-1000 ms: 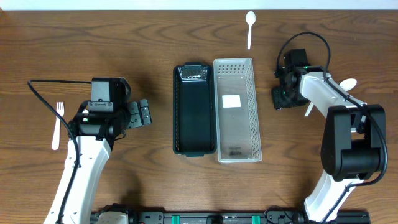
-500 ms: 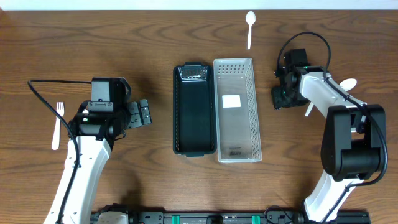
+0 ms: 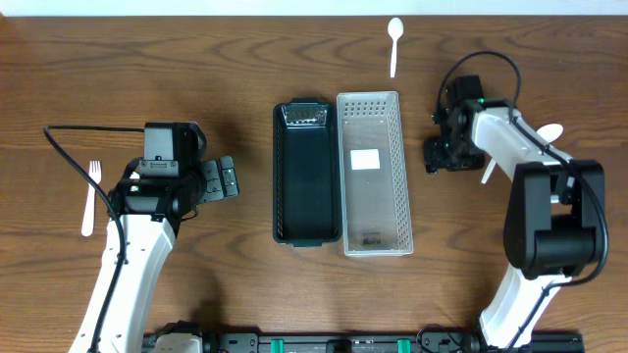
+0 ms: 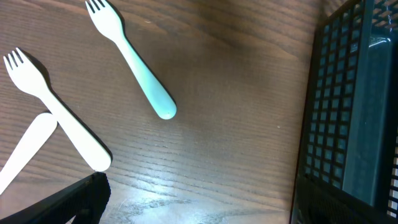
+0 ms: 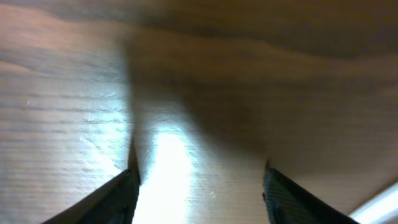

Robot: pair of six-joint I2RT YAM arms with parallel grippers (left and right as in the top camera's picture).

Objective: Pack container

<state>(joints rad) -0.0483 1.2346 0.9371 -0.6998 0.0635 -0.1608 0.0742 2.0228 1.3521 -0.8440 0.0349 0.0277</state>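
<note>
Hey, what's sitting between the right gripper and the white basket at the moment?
Nothing. In the overhead view, only bare wooden table separates the right gripper from the white basket.

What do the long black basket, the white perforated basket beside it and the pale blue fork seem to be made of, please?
The long black basket looks like moulded plastic, slightly glossy, with a grid of holes in its wall. The white perforated basket seems to be similar plastic, more matte, with rows of small holes. The pale blue fork appears to be smooth one-piece plastic, probably disposable.
</note>
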